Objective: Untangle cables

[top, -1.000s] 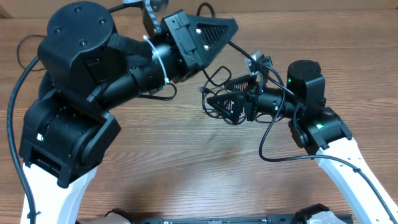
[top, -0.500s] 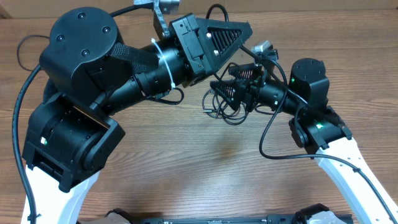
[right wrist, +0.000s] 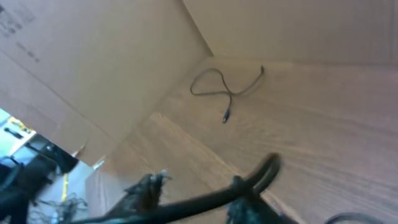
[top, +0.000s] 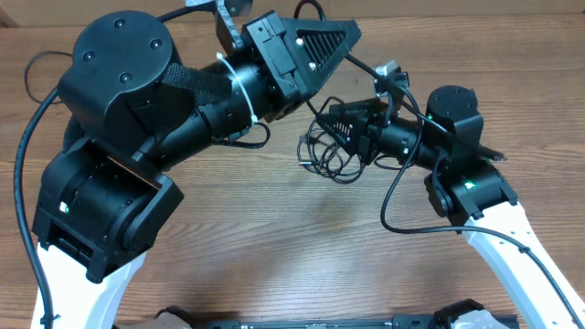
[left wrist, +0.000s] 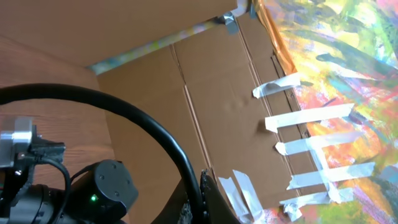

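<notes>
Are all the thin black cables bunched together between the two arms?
No, one cable lies alone on the table by the cardboard wall.

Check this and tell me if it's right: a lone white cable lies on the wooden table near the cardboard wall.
Wrong on colour: the lone cable is black, not white. The right wrist view shows it lying on the wooden table near the cardboard wall.

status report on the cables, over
Left gripper shut on a cable strand. Right gripper at a cable strand, jaws unclear. No obstruction seen; one loose cable lies apart.
</notes>
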You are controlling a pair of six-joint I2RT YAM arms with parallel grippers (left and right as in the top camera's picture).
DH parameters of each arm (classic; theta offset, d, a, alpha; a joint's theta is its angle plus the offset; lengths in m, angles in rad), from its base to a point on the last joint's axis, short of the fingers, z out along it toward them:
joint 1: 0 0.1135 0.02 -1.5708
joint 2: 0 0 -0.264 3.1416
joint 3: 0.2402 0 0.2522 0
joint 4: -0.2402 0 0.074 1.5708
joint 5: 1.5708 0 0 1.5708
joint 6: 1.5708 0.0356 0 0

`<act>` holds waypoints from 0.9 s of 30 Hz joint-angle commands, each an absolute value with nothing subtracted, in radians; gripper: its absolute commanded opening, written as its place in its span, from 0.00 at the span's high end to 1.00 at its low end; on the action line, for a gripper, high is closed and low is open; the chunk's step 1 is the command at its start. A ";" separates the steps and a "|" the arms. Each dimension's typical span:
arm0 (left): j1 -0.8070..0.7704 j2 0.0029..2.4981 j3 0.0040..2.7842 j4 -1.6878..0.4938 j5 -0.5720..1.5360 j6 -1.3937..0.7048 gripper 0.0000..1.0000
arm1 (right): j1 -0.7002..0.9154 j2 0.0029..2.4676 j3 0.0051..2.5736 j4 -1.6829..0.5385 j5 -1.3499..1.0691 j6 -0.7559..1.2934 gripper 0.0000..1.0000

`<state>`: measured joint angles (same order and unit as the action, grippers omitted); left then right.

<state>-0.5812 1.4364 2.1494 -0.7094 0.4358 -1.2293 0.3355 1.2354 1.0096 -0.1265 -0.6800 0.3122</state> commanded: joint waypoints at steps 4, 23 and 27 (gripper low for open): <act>-0.583 1.417 2.164 -0.701 0.411 -1.235 0.96 | 0.340 1.237 1.029 -0.234 -0.439 0.295 0.58; -0.583 1.417 2.164 -0.701 0.385 -1.316 0.96 | 0.341 1.237 1.029 -0.144 -0.634 0.167 0.25; -0.583 1.417 2.164 -0.703 0.398 -1.344 0.96 | 0.341 1.237 1.029 -0.070 -0.634 0.151 0.25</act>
<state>-0.5812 1.4364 2.1494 -0.7094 0.4030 -1.3106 0.3363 1.2369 1.0096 -0.1295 -0.6174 0.1841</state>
